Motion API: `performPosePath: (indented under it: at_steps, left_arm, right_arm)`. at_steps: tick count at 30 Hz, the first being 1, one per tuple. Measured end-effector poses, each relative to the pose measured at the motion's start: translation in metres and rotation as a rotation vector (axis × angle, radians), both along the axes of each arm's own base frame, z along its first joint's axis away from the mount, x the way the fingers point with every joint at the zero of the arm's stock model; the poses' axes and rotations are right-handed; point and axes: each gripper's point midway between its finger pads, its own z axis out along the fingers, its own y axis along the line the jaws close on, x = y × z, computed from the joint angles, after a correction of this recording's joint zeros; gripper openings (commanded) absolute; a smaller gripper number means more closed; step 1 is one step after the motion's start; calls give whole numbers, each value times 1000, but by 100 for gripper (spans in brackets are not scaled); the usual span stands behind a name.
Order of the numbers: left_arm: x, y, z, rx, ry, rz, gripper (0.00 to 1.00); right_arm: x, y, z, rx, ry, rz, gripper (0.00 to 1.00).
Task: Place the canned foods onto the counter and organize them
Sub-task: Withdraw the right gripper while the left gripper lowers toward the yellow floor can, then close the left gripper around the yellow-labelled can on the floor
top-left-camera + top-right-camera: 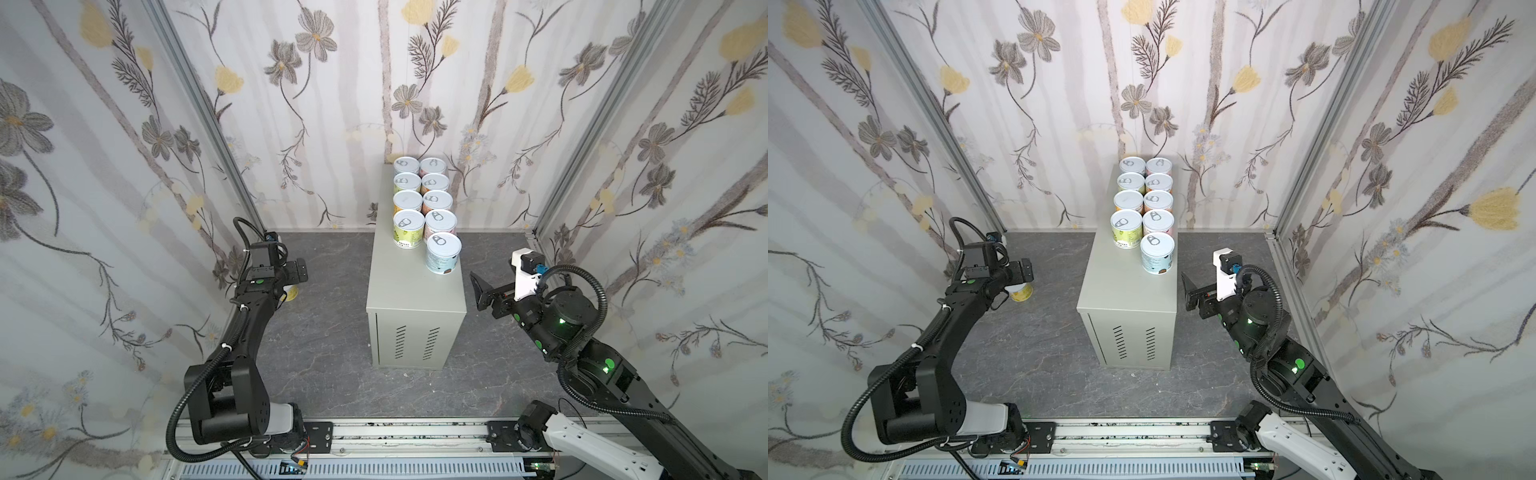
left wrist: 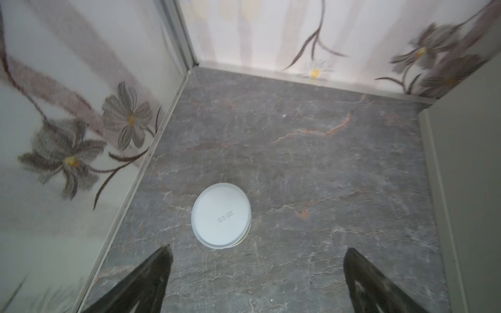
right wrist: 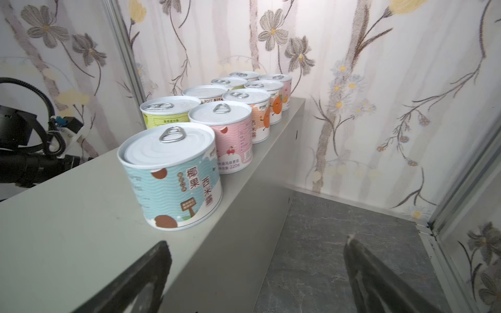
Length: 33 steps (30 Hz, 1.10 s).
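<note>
Nine cans stand upright on the counter [image 1: 415, 299] in both top views. They are packed in two rows running from the back wall toward the front, four on the left and five on the right, with neighbours touching or nearly so. The pale blue can [image 1: 443, 253] is the front one of the longer row and sits close to the counter's right edge. Just behind it is a pink can [image 3: 230, 141], and beside that one a yellow-green can [image 1: 408, 229].

The right claw [image 3: 256, 241] hangs off the counter's right side, near the pale blue can but apart from it. Its fingers are spread wide with nothing between them.

A tenth can [image 2: 221, 215] stands on the dark marbled floor [image 1: 324, 332] near the left wall, well apart from the counter. Its upturned face is plain white with a small stamped code, and in a top view this can [image 1: 1021, 292] shows a yellow label. The left claw [image 2: 259, 248] hovers above it, fingers wide apart and empty, not touching the can
</note>
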Motion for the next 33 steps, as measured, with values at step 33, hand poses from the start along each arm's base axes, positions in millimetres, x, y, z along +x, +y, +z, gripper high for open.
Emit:
performPosePath:
  at_steps: [33]
  left_arm:
    - [60, 49, -144, -28, 260, 127, 86]
  right_arm:
    - [86, -58, -60, -66, 182, -142, 93]
